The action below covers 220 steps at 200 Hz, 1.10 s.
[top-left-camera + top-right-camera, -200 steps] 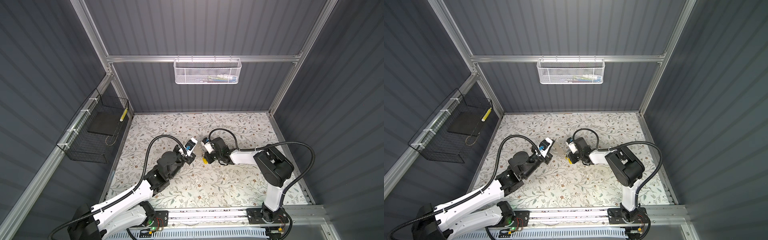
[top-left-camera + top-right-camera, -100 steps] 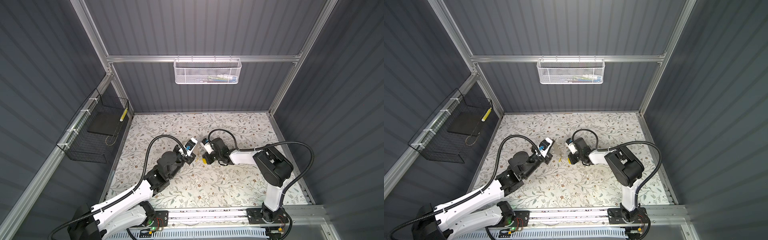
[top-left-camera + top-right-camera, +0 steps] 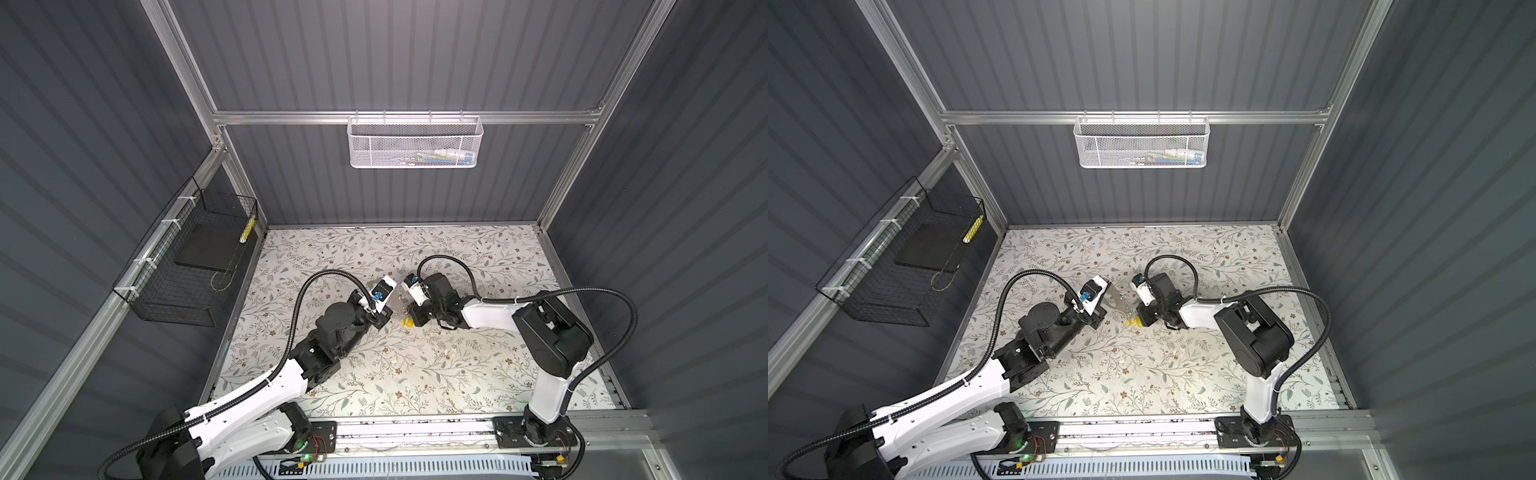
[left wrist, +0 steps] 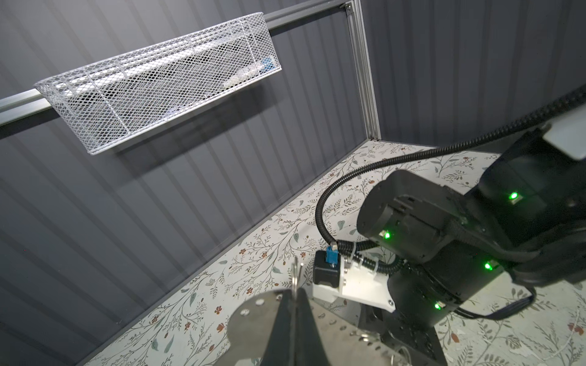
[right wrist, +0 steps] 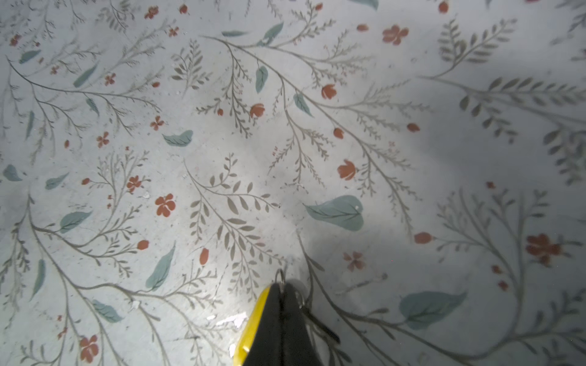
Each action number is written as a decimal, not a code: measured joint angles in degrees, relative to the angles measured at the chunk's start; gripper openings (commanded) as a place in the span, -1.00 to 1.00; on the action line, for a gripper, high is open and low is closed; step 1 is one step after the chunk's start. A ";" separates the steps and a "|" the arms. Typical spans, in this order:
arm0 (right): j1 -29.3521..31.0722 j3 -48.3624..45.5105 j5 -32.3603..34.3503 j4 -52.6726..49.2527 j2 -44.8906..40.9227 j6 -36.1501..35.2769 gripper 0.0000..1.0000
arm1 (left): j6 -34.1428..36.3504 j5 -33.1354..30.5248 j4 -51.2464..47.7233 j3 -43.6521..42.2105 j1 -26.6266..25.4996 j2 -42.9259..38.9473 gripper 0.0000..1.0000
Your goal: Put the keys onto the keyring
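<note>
Both clenched: left pincer (image 4: 295, 291) on metal piece (image 4: 295, 273), right pincer (image 5: 281, 287) on yellow key (image 5: 253, 323), well clear of mat (image 3: 415, 374) edges.

back rail: white mesh basket (image 3: 382, 149) hanging, small items inside | left wall: black wire basket (image 3: 166, 291) holding dark flat slab (image 3: 205, 247), yellow strip (image 3: 247, 230) | below: floral-print tabletop (image 3: 415, 365)

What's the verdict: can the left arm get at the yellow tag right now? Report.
Probably not. The left end effector is shut on a metal piece, so no free jaws, and the tag appears pinched by the shut right end effector.
</note>
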 measured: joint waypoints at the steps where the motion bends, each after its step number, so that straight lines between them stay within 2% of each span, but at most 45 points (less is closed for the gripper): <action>1: -0.02 0.00 0.00 -0.02 -0.24 -0.02 -1.00 | 0.00 0.00 0.00 0.00 0.00 0.02 -1.00; 141: -4.52 -2.89 1.03 -1.03 -20.79 -1.36 -1.00 | -0.24 2.80 -2.69 1.20 0.00 0.39 -1.00; 220: -5.40 -3.96 -1.97 -1.01 -23.58 -2.21 -1.00 | -0.26 4.52 -4.76 1.97 0.00 1.51 -1.00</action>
